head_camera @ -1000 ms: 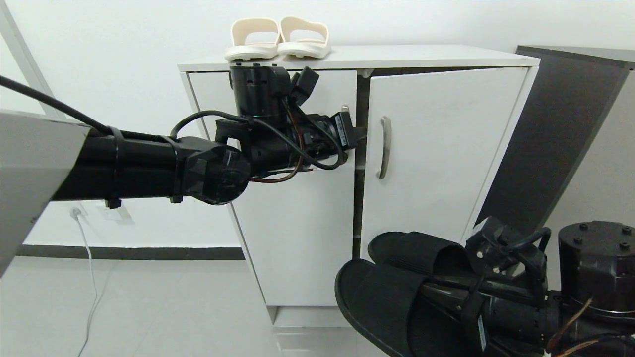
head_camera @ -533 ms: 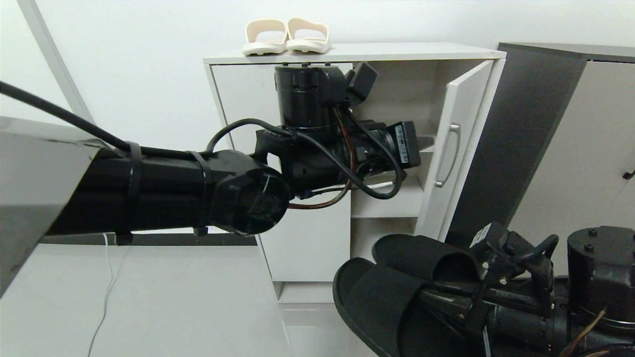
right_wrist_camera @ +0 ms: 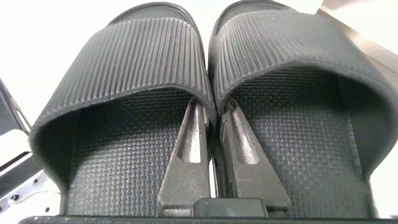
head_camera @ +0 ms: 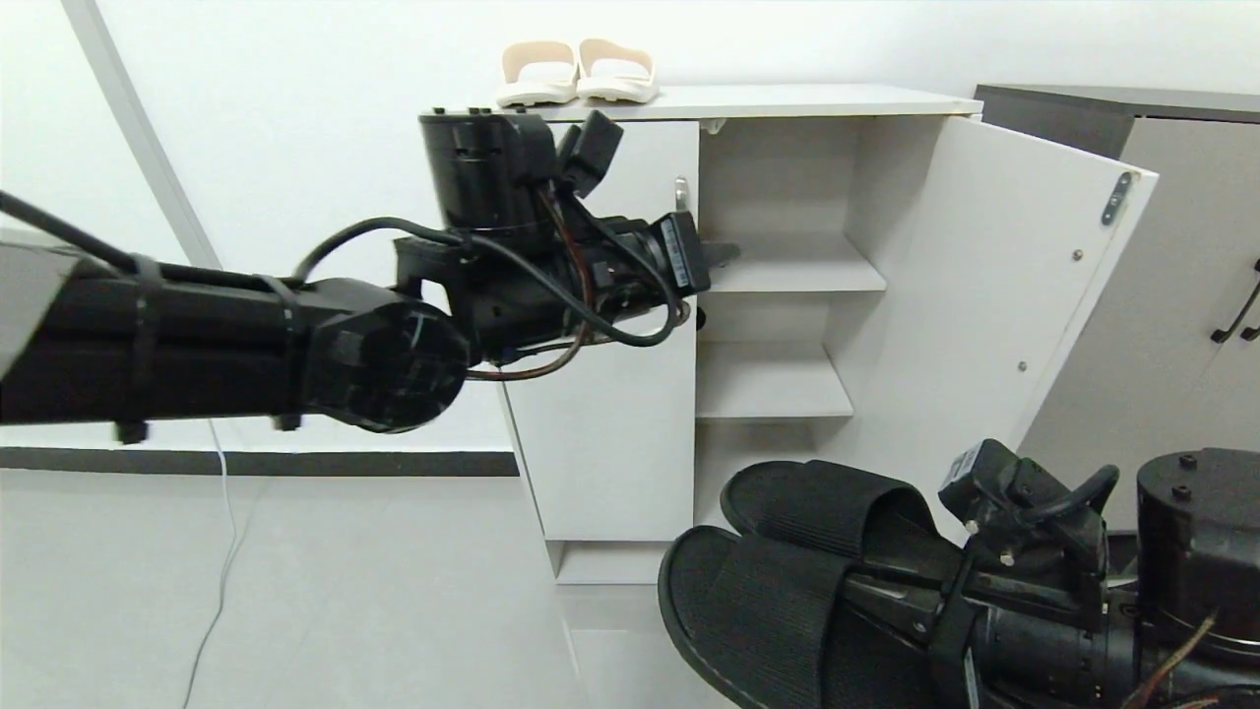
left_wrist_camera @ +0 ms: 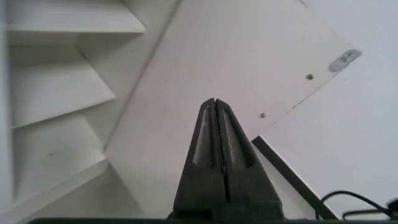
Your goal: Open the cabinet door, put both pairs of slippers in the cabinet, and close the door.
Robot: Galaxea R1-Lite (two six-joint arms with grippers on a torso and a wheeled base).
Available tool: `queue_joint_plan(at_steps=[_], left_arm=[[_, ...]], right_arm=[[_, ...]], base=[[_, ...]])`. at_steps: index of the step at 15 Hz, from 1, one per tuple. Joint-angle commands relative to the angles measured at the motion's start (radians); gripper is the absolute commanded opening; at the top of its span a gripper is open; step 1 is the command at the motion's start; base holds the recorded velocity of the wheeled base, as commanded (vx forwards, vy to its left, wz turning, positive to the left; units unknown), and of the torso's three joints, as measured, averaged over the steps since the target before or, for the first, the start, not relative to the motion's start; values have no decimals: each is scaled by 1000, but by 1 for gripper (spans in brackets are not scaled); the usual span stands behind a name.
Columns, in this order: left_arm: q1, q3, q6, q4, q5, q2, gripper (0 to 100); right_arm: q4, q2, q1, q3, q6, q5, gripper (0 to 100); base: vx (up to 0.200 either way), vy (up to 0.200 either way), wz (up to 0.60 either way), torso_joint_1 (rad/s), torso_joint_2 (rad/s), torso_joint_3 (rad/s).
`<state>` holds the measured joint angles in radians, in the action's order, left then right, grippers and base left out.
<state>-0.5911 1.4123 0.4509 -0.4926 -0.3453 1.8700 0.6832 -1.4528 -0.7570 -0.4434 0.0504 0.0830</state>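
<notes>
The white cabinet (head_camera: pixel 600 423) stands ahead with its right door (head_camera: pixel 994 295) swung wide, showing bare shelves (head_camera: pixel 778 384). A cream pair of slippers (head_camera: pixel 576 74) rests on the cabinet top. My left gripper (head_camera: pixel 724 256) is shut on nothing, level with the upper shelf at the opening's left edge. In the left wrist view its closed fingers (left_wrist_camera: pixel 216 112) point at the door's inner face (left_wrist_camera: pixel 249 68). Low at the right, my right gripper (head_camera: pixel 871 586) is shut on the black pair of slippers (head_camera: pixel 778 581). Its fingers (right_wrist_camera: pixel 193 143) pinch the two inner edges of the black slippers (right_wrist_camera: pixel 137 68) together.
A dark grey cabinet (head_camera: pixel 1181 246) with black handles (head_camera: pixel 1235 315) stands right behind the open door. A white cable (head_camera: pixel 221 551) trails down the wall onto the floor at the left. Open grey floor (head_camera: pixel 345 591) lies before the white cabinet.
The right door has swung from almost closed to wide open. My left gripper went right with it, then drew back left to the opening's edge. The head view shifted. The right gripper still holds the black slippers.
</notes>
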Motion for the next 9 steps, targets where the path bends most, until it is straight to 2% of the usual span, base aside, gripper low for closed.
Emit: queue_joint_plan(at_steps=[1, 6, 7, 9], left_arm=[[76, -122, 0, -4, -1, -157, 0], [237, -503, 0, 15, -3, -626, 0], [266, -552, 0, 40, -3, -724, 0], [329, -609, 0, 160, -3, -922, 0]], right_arm=[[1, 0, 1, 0, 0, 0, 0], [1, -5, 1, 0, 0, 0, 0], [1, -6, 1, 0, 0, 0, 0], [4, -6, 1, 0, 0, 0, 0]], base=[[0, 0, 0, 0, 0, 0], [0, 0, 0, 0, 0, 0], [0, 0, 0, 0, 0, 0], [0, 0, 0, 0, 0, 0]])
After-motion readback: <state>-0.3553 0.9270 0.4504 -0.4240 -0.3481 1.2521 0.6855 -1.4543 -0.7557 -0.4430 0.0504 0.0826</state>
